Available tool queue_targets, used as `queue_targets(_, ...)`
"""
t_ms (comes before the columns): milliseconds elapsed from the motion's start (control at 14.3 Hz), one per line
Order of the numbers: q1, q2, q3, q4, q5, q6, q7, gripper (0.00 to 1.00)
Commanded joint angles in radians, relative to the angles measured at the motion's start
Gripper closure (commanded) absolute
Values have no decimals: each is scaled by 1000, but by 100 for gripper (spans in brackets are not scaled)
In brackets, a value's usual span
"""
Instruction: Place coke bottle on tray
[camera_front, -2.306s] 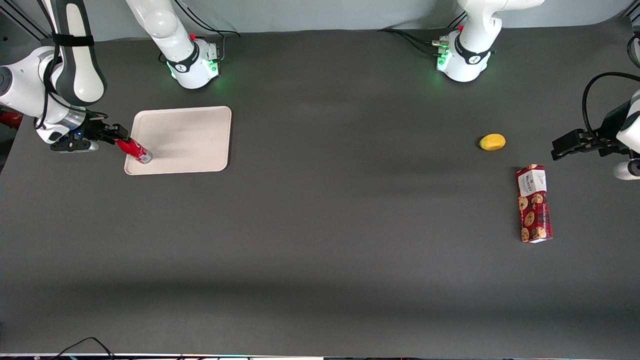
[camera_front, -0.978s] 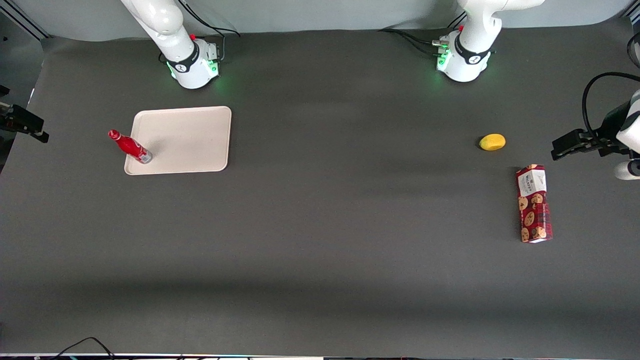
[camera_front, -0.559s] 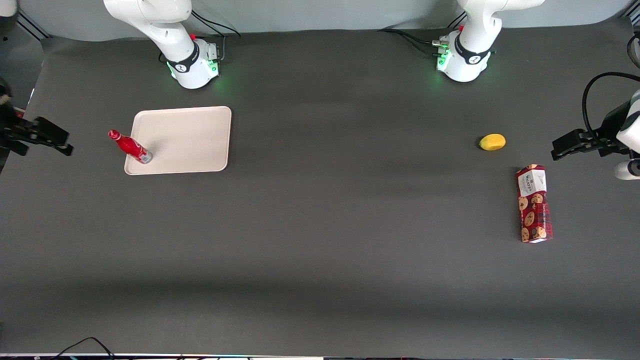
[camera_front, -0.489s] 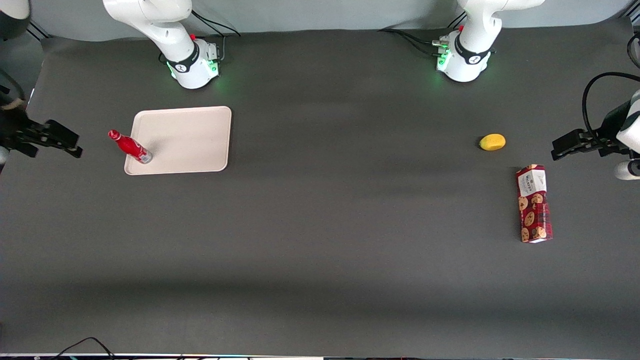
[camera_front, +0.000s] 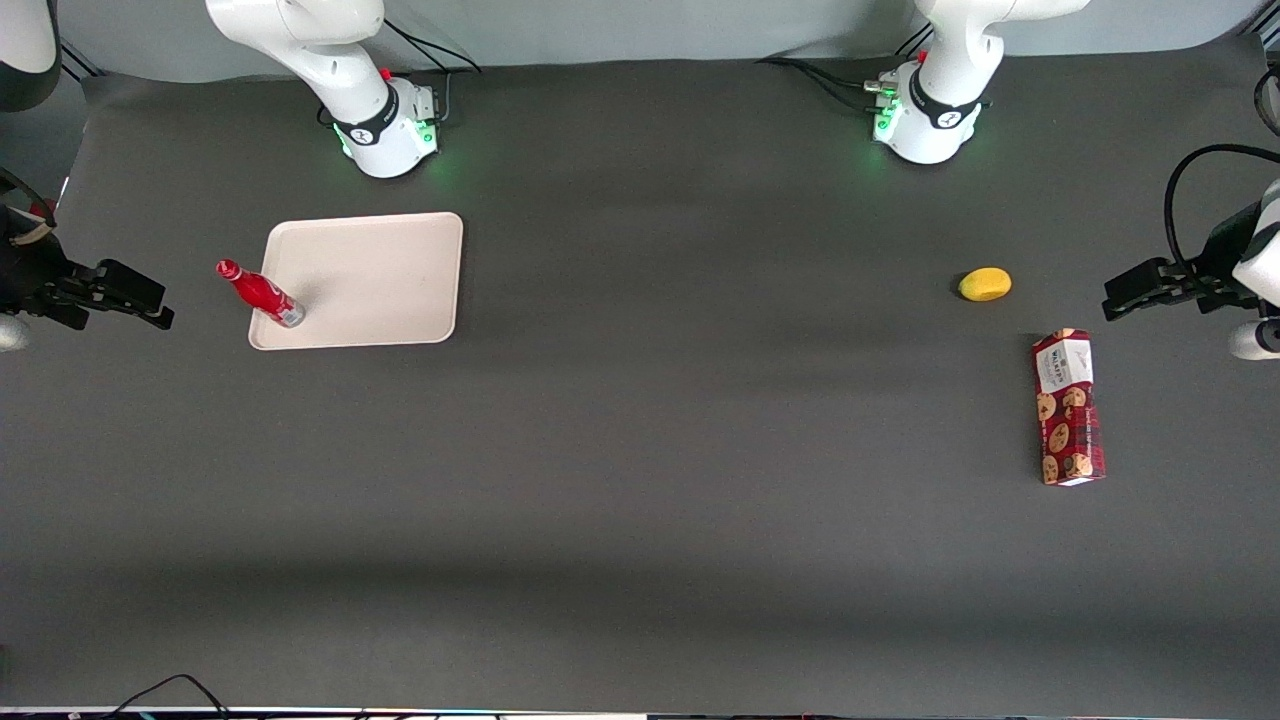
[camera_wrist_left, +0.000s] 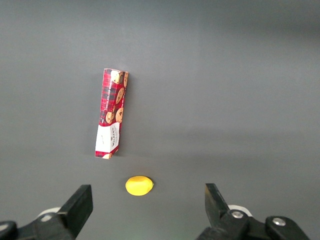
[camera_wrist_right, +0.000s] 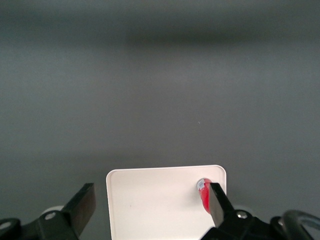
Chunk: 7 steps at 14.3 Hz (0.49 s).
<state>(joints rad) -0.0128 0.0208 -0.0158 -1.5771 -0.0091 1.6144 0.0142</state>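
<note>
I see the working arm's gripper (camera_front: 150, 308) hanging over the table's (camera_front: 640, 560) edge at the working arm's end, well apart from the tray (camera_front: 380, 270) and level with the coke bottle (camera_front: 258, 293). Only the black hand, a bit of the wrist and a white-and-grey piece of the arm in the far corner show in the front view; the rest of that arm is cut off by the frame, apart from its white base (camera_front: 385, 135) farther from the front camera than the tray. From the wrist camera I read the jaws as standing wide, with nothing between them: the gripper (camera_wrist_right: 150, 210) looks out across the tray (camera_wrist_right: 150, 200) and the bare dark table (camera_wrist_right: 160, 100).

The coke bottle stands upright on the tray, its silvery base at the tray corner nearest the front camera on the working arm's end, just inside the rim. In the front view its red cap appears out over the table. In the wrist view the coke bottle (camera_wrist_right: 205, 196) is partly hidden by one finger (camera_wrist_right: 217, 205), so I see only its base end and a bit of red body; the white script I cannot make out.

Toward the parked arm's end lie a yellow fruit (camera_front: 985, 284) and, nearer the front camera, a red cookie box (camera_front: 1068, 407) lying flat.
</note>
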Motion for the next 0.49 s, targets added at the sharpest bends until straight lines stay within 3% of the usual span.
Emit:
queue_targets(0,-7,-93,-1,-109,26,28,-16,0)
queue_targets(419,-39,-91,-15,-71,32,4,-20,0)
